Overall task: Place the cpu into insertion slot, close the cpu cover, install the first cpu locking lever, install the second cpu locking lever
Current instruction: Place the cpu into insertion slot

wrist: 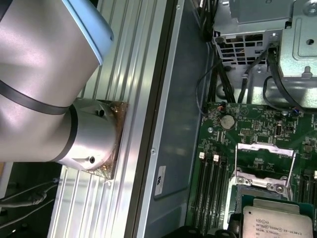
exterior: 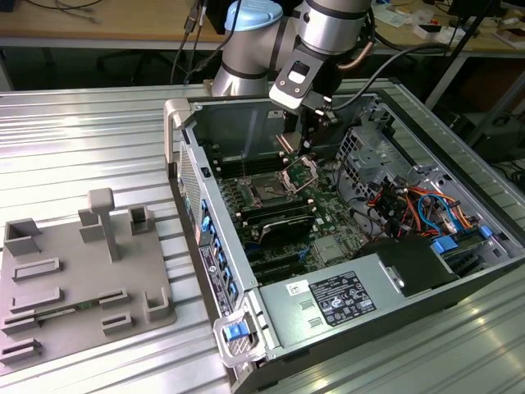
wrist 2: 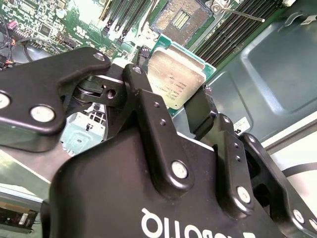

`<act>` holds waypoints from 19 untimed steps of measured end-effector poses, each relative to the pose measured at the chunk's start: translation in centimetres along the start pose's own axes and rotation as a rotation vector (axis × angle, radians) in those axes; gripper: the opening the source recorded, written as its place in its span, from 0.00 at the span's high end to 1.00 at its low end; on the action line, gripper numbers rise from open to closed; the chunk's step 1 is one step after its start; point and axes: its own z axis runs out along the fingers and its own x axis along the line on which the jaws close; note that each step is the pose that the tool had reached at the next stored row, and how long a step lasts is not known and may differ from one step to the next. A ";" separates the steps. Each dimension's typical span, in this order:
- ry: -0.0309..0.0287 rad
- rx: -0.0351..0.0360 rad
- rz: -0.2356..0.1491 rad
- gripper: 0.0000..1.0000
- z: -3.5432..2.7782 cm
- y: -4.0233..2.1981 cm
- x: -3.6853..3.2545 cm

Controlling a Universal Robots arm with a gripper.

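1. An open computer case (exterior: 184,148) lies on a ribbed metal table (exterior: 82,139) and takes up the right half of the exterior view. A grey moulded fixture tray (exterior: 82,279) sits in the lower left of that frame, well apart from the case.
2. Inside the case, a power supply (exterior: 336,300) lies at lower centre. A tangle of orange, red and blue cables (exterior: 410,201) sits at the right, with a metal drive cage (exterior: 369,148) above it.
3. The arm (exterior: 328,25) comes in from the upper centre of the exterior view, and its body hides part of the case's far side wall.
4. Long black memory slots (wrist 2: 233,29) flank the insertion slot (wrist 2: 179,20) on both sides, and a thin metal lever (wrist 2: 237,13) stands just beside it.
5. The gripper (wrist 2: 168,88) is clamped on the cpu (wrist 2: 176,74), with its black fingers (wrist 2: 148,109) pressed against two opposite edges.
6. The cpu is a flat square with a dull silver top, faint print and a narrow green border. It is held tilted.
7. It hangs over the motherboard, near the insertion slot but apart from it and not seated. The slot's dark contact field lies uncovered.
8. In the first wrist view the cpu cover (wrist: 265,146) is swung open, and green board shows through its square cut-out.
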 end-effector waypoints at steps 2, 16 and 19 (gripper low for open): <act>-0.0001 0.0000 0.000 0.45 0.00 0.00 0.00; 0.0041 0.0728 0.013 0.45 1.07 0.08 0.10; 0.0047 0.0782 0.013 0.45 2.09 0.01 0.24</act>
